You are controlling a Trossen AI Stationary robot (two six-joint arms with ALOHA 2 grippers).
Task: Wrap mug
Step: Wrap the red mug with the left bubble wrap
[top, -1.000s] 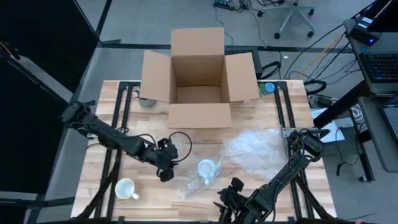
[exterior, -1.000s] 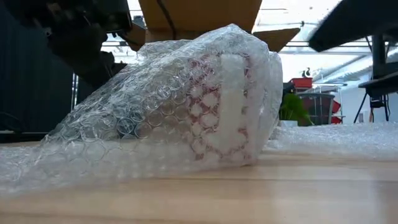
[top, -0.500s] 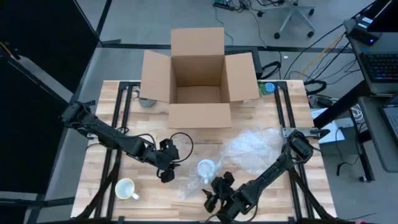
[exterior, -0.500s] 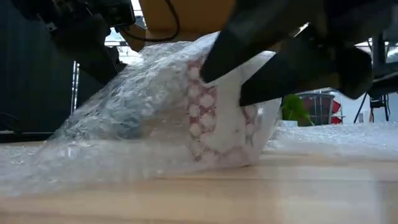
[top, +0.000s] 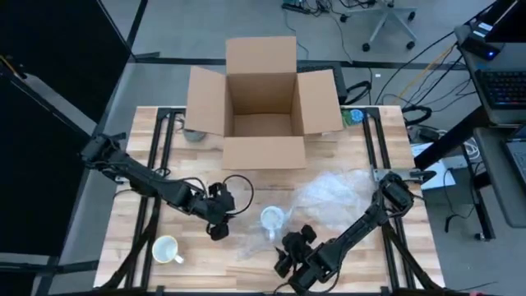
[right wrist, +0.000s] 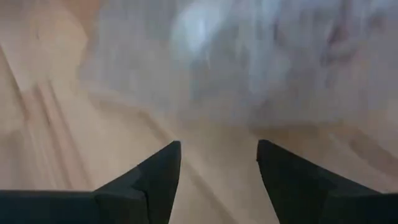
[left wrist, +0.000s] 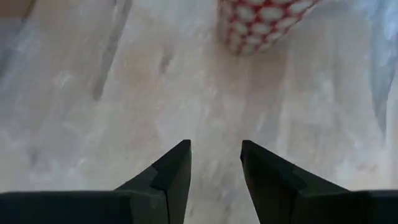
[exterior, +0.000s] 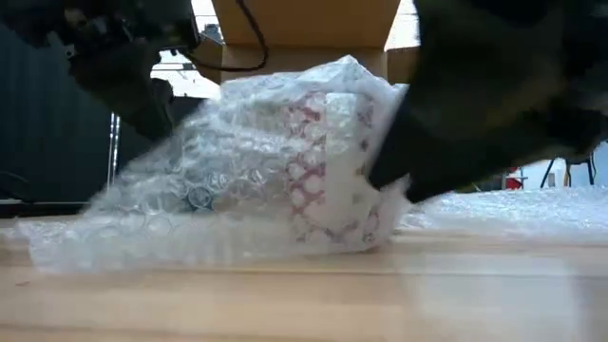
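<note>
A white mug with a red pattern (exterior: 328, 161) stands on the table under a sheet of clear bubble wrap (exterior: 218, 180). From above the mug (top: 271, 219) shows near the table's middle. My left gripper (top: 219, 228) is open just left of the mug. Its fingers (left wrist: 214, 155) point over the wrap toward the mug (left wrist: 264, 22). My right gripper (top: 288, 247) is open on the mug's near right side. It is low over the table (right wrist: 217, 155) and shows as a dark mass (exterior: 494, 114) beside the wrapped mug. My left gripper has its open fingertips (left wrist: 177, 162) low over the bubble wrap; I cannot tell whether they touch it. My right gripper stands close against the wrap on the mug's side (exterior: 385, 180), coming level from the table's near right. Whether it touches the wrap, I cannot tell.
An open cardboard box (top: 263, 107) stands at the table's far edge. A second, cream mug (top: 167, 249) sits near the front left corner. More bubble wrap (top: 337, 197) lies spread to the right of the mug. Bare wood lies at the front edge.
My right gripper has come from the table's near edge toward the left and then up to the wrapped mug. The bubble wrap over the mug has shifted, and its skirt on the left arm's side has drawn in shorter.
</note>
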